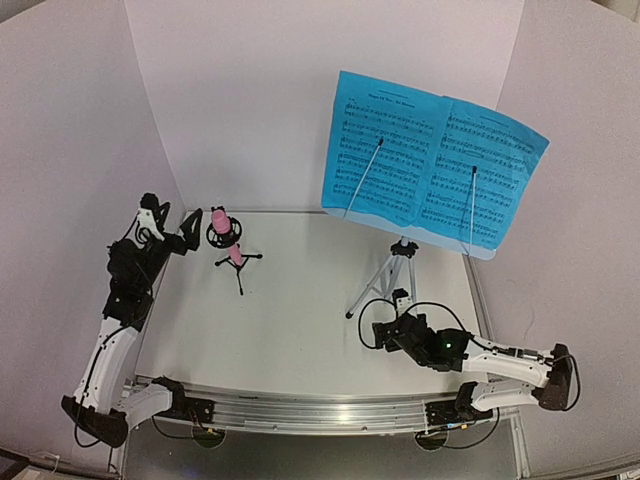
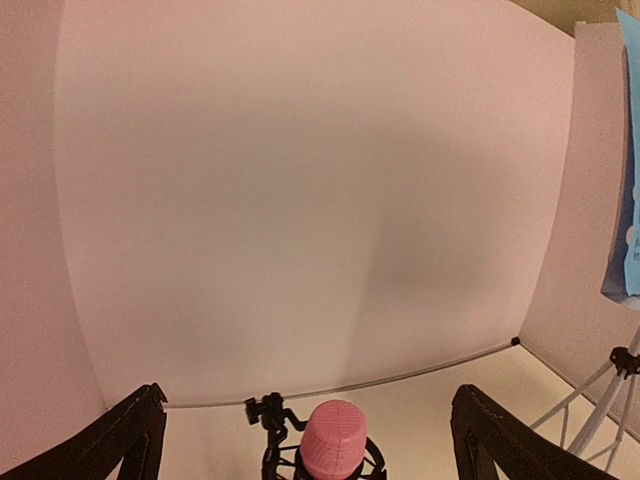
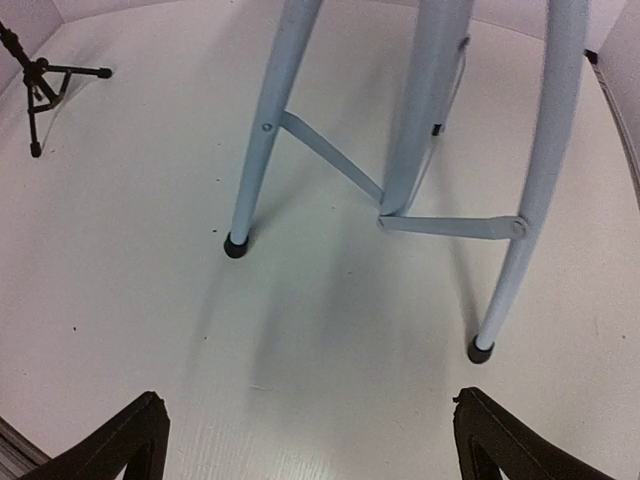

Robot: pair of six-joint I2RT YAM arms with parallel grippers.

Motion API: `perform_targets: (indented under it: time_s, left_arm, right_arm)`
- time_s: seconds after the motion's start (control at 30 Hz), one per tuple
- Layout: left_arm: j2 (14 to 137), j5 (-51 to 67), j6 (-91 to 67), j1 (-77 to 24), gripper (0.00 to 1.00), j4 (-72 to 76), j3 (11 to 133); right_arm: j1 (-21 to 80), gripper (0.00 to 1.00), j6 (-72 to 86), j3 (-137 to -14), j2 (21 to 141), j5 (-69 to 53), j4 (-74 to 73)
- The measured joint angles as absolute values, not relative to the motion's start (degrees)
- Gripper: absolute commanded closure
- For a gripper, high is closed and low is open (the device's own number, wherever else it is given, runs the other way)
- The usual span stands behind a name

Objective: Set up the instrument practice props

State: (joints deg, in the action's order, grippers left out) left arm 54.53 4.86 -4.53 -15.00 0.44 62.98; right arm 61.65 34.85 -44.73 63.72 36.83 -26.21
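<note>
The music stand (image 1: 403,247) stands at the back right on silver tripod legs (image 3: 262,130), with two blue sheet-music pages (image 1: 385,150) (image 1: 482,178) side by side on its desk. At the back left, the pink microphone (image 1: 222,226) sits upright in the black tripod mic mount (image 1: 238,264). My left gripper (image 1: 192,226) is open just left of the microphone. In the left wrist view the pink head (image 2: 335,450) rises between the spread fingers (image 2: 125,440), apart from both. My right gripper (image 3: 308,400) is open, low over the table in front of the stand's legs.
White walls close the table (image 1: 290,330) in at the back and both sides. The stand's legs (image 2: 600,410) and a page edge (image 2: 630,200) show at the right of the left wrist view. The mount's feet (image 3: 40,85) show far left in the right wrist view.
</note>
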Motion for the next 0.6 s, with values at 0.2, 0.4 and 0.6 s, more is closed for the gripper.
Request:
perform_targets:
  time_s: [0.2,0.4,0.6]
  left_arm:
    - [46.7,-5.3,-5.0,-14.4,0.0,-6.7,59.3]
    - [44.8,-9.6,-6.6,-12.6,0.0,-13.1,54.4]
    - [44.9,-10.7,-8.1,-10.5,0.0,-16.2,50.4]
  right_arm:
    - [61.5,0.08,40.3,-51.4,60.2,40.3,-42.2]
    - [60.5,0.02,45.3,-54.2,51.7,46.7,-53.5]
    - [45.0,0.02,42.3,-53.9,51.1,48.1,-56.3]
